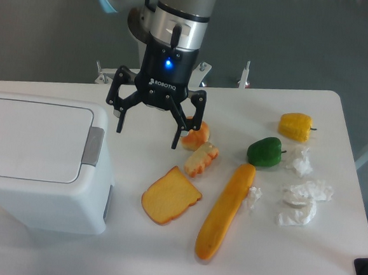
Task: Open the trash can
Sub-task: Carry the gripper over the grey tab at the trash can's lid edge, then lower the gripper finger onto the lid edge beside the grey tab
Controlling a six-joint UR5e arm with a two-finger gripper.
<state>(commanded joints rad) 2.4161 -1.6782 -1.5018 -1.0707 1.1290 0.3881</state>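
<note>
White table (327, 263) scene: trash can (39, 158) sitting at the left, lid closed.
Arm is pointing down at a tilt, its gripper (148, 124) hanging empty with fingers spread, right of the can's grey latch (93, 146).

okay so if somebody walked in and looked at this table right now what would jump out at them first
Probably the big white trash can at the left, its lid shut, dwarfing everything else. Next, the gripper hanging above the table just right of it, jaws spread wide and empty. Then the toy foods: a long orange baguette mid-table, a green pepper and yellow pepper toward the right.
</note>
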